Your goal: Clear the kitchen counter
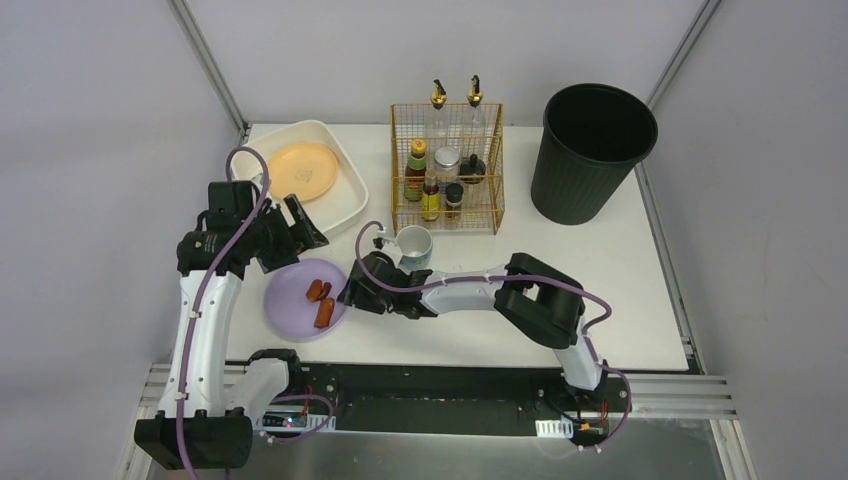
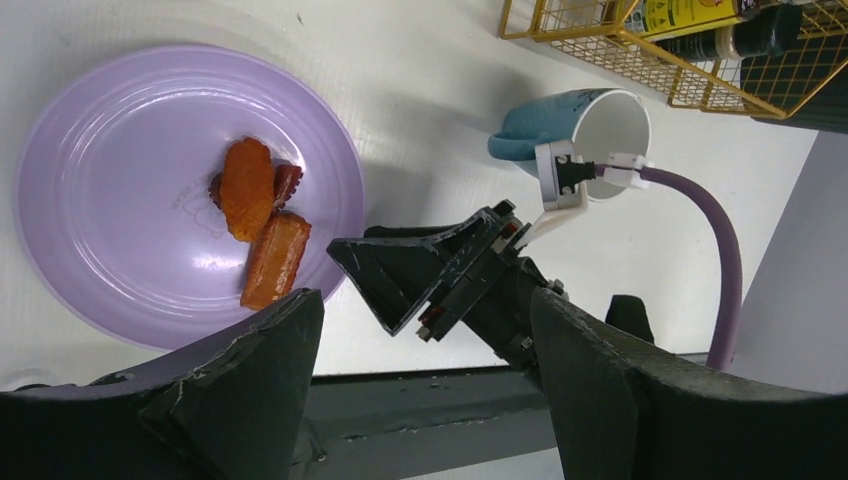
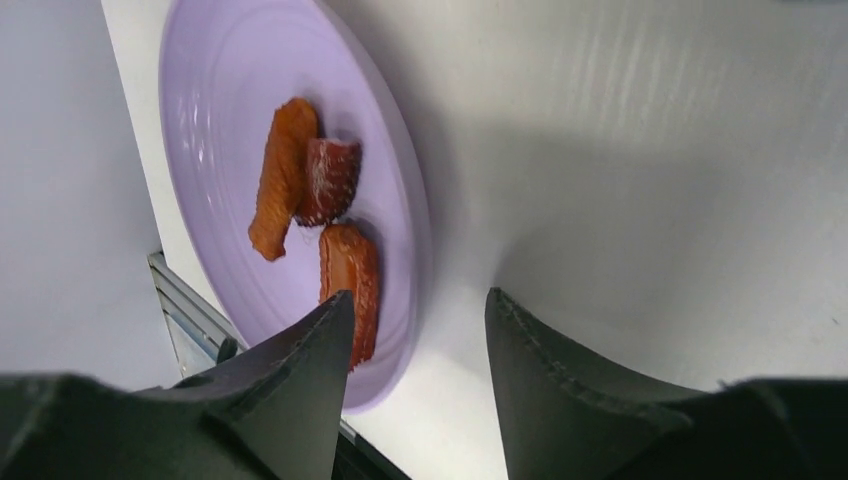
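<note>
Standing open low over the near part of the large flat white kitchen counter, the right gripper has its two dark fingers parted, with the rim of a round lilac plate showing between them. Whether either finger touches that rim cannot be told. In front of both tools, a black rail runs along the counter's front edge.

On the plate, just ahead of the right gripper's left finger, lie three orange-brown pieces of food, close together near the middle.

The left gripper hangs above the plate's far side, its fingers spread wide with nothing between them. Its camera looks down on the plate and on the right gripper.

Just behind the right gripper's wrist stands a teal mug with a white inside, upright on the counter.

Beyond the mug sits a gold wire basket holding small bottles and jars, two tall spouted ones at its back.

Just past the left gripper is a white rectangular basin with a yellow-orange plate lying inside.

Farthest from both tools, off to the right gripper's right, a black ribbed round bin stands on the counter's far corner.
</note>
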You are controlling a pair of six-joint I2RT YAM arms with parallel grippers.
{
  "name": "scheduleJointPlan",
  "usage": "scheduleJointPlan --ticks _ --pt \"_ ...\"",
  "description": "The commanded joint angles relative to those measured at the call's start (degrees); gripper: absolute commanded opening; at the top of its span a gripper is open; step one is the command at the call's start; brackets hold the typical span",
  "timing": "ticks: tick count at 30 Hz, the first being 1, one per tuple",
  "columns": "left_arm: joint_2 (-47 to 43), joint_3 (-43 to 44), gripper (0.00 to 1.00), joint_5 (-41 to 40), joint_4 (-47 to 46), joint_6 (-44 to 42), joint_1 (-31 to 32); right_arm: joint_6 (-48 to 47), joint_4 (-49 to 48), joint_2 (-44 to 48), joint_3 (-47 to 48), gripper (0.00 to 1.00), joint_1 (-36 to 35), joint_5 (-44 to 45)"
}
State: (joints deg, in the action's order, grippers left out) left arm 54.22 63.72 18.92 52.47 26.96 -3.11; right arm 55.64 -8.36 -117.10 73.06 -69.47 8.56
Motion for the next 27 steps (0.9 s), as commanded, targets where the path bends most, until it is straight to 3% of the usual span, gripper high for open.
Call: scheduleJointPlan --ticks 1,19,27 --pt "0.3 2.9 0.78 -1.3 0.5 -1.8 2.0 2.5 -1.0 -2.9 2.6 0.5 -0.4 1.8" --pt "0.8 3.8 0.79 -2.1 0.5 -1.7 2.9 3.3 1.8 -6.0 5.0 0.01 -0.3 -0.6" --pt "0.4 4.2 0.79 -2.5 0.8 -1.8 2.9 2.0 1.4 -2.1 1.9 0.0 -0.2 0.8"
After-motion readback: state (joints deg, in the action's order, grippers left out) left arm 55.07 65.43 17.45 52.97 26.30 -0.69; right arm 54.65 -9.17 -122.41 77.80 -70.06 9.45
